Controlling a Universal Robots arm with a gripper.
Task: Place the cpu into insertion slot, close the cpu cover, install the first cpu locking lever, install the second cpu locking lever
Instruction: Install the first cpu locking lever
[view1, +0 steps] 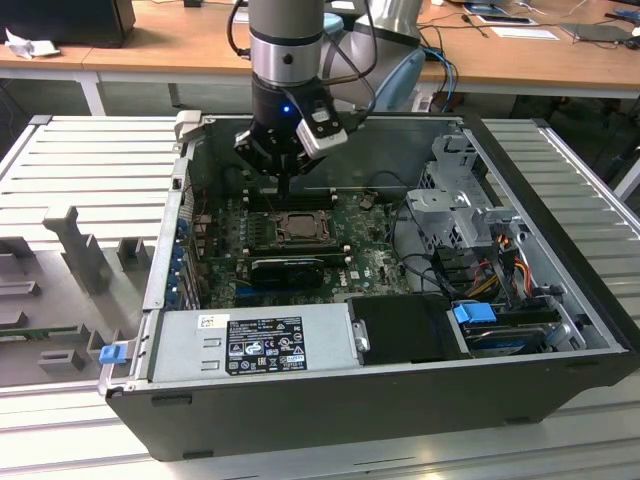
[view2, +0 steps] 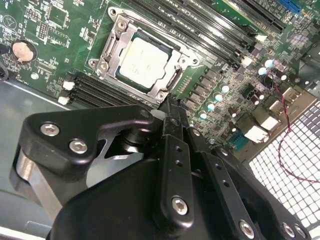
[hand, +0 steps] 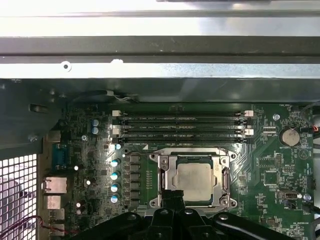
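1 cpu (view2: 144, 59) lies flat in the insertion slot (view2: 152, 40), just in front of the jaw tips, with the cpu cover (view2: 111, 47) lying closed around it. The gripper (view2: 170, 104) hangs at the slot's rim, jaws narrow, pressed together, holding nothing.

cpu (hand: 194, 180) x1 — cpu cover (hand: 167, 174) x1 — coin batt (hand: 287, 136) x1 — tool (view1: 284, 187) x1

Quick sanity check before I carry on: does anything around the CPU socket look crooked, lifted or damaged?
Nothing stands out. The cpu lies flat and square in the window of the cpu cover, which sits level around it, with no bent parts visible. The gripper hangs close beside the cover's edge.
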